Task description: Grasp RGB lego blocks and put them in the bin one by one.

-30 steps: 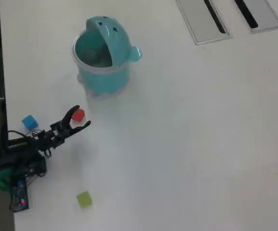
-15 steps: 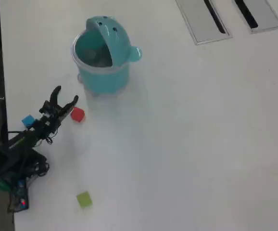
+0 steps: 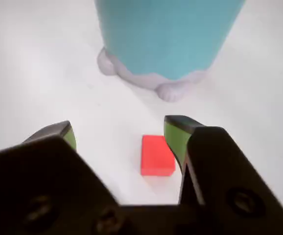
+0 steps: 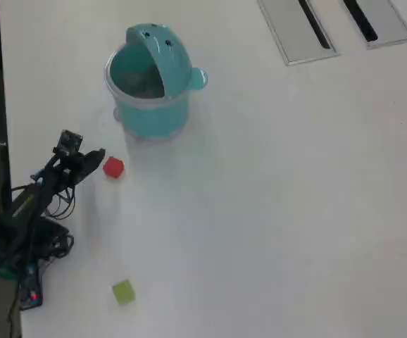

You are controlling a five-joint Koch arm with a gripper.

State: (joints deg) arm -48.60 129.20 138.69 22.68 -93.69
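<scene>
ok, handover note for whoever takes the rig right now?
Gripper: jaws open, nothing held, low over the table, short of the red block, which sits nearer the right jaw in the wrist view.
Bin: upright, lid flipped open; contents not clear.
Yellow-green block: loose on the table, far from the bin.
Blue block: not visible now.
Done: no block confirmed in the bin.
Left: close on red, drop it in, then the others.

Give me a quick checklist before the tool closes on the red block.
1. Tool open: ok, jaws part open.
2. Red block between the jaws: not yet, it lies ahead of them, close to the right jaw in the wrist view.
3. Block free on the table: ok, nothing touching it.
4. Bin lid open: ok, interior visible from overhead.
5. Tool low enough to grip: not yet.
6. Blue block located: not ok, not visible.
</scene>
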